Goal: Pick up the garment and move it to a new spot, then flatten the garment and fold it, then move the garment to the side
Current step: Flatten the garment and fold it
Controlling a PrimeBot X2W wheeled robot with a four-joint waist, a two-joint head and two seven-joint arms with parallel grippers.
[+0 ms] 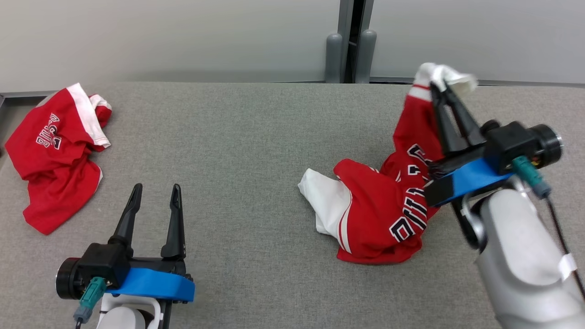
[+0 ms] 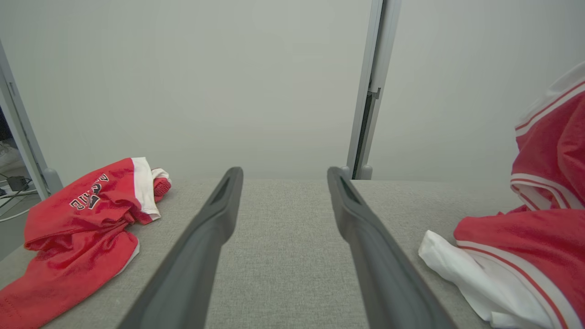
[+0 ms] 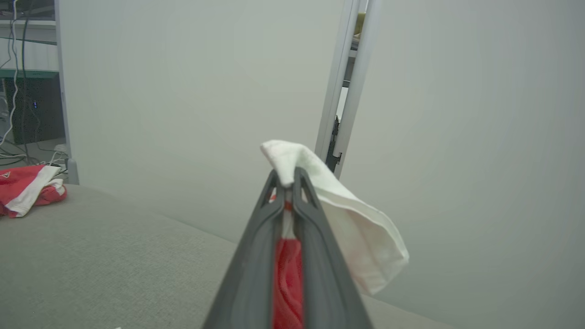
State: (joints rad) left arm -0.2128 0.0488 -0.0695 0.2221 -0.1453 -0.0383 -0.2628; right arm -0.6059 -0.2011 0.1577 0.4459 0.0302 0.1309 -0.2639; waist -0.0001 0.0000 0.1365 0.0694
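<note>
- step in hand: the first one, pick up and move (judged from the half-raised cloth).
- right claw (image 1: 441, 87): closed on a white-trimmed edge of the garment (image 1: 388, 205), with the trim flopping over the tips. whether this edge is a sleeve or the hem cannot be told.
- left claw (image 1: 155, 189): open, holding nothing, low over the near left of the table (image 1: 247, 137) and well apart from the garment.
- garment position: right half of the table. the top end hangs from the right claw, and the bulk rests crumpled on the surface below it.
- long axis: runs steeply from the pinched edge down to the table. the heap then spreads toward the robot's left and ends in a white flap pointing left.
- lettering: on the side facing the head camera, reading along the hanging length.
- next move calls for: letting the raised end down onto the table and opening the right claw. dragging would likely bunch the cloth further.
- flattening will probably need the left claw on a second edge.
- other garment (image 1: 55, 160): far left of the table, untouched. keep the drop spot apart from it.
</note>
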